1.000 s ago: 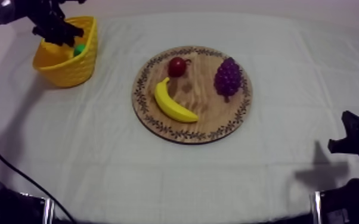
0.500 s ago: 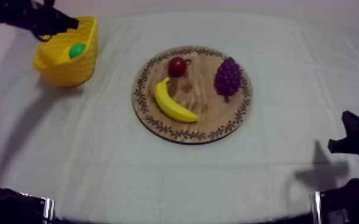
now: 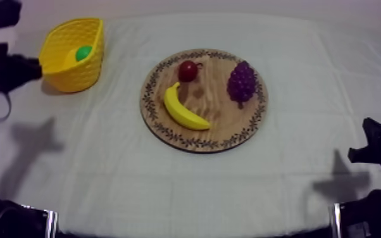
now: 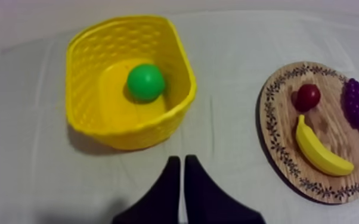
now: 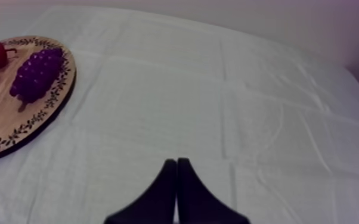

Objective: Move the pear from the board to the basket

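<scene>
Grey-white cloth on the tabletop; green pear (image 3: 83, 53) lay inside the yellow basket (image 3: 73, 81), on its floor.
You had the left gripper (image 4: 180, 159) near the basket's wall, fingers pressed together, holding nothing; the right gripper (image 5: 176, 161) hung over bare cloth beside the wooden board (image 3: 213, 114), fingers likewise closed and empty. Banana (image 3: 183, 111), grapes (image 3: 242, 81) and small red fruit (image 3: 188, 70) sat on the board, well apart from the basket.

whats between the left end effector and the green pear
In the left wrist view, bare grey-white cloth and the near wall of the yellow lattice basket lie between the left end effector and the round green pear inside it.
</scene>
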Robot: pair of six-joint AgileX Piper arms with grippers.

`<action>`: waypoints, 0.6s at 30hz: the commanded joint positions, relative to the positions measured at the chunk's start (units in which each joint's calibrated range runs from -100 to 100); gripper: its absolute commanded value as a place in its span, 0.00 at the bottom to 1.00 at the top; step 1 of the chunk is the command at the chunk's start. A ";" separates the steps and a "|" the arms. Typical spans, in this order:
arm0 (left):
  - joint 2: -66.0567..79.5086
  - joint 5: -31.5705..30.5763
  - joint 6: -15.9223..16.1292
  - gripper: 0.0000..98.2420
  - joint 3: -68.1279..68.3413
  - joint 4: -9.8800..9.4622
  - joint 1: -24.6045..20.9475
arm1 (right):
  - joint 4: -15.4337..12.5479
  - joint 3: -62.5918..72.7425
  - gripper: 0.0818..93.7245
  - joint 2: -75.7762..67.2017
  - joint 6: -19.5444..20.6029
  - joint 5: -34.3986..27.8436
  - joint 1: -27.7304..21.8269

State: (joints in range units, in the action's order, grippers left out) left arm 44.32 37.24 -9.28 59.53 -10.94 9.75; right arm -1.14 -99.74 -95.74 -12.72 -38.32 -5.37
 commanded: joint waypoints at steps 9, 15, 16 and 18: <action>43.04 1.77 2.96 0.00 32.69 5.49 -5.57 | 0.00 -0.04 0.00 -0.02 0.00 0.09 0.01; 53.53 7.35 6.03 0.00 35.62 7.51 -7.16 | 0.00 -0.04 0.00 -0.02 0.00 0.09 0.01; 54.18 7.61 6.40 0.00 35.77 7.68 -7.14 | 0.00 -0.04 0.00 -0.02 0.00 0.09 0.01; 54.94 7.92 6.91 0.00 35.95 7.98 -6.95 | 0.00 -0.04 0.00 -0.02 0.00 0.09 0.01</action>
State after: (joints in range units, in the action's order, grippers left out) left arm 95.86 45.04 -2.76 95.45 -3.14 2.74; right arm -1.14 -99.74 -95.74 -12.72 -38.23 -5.37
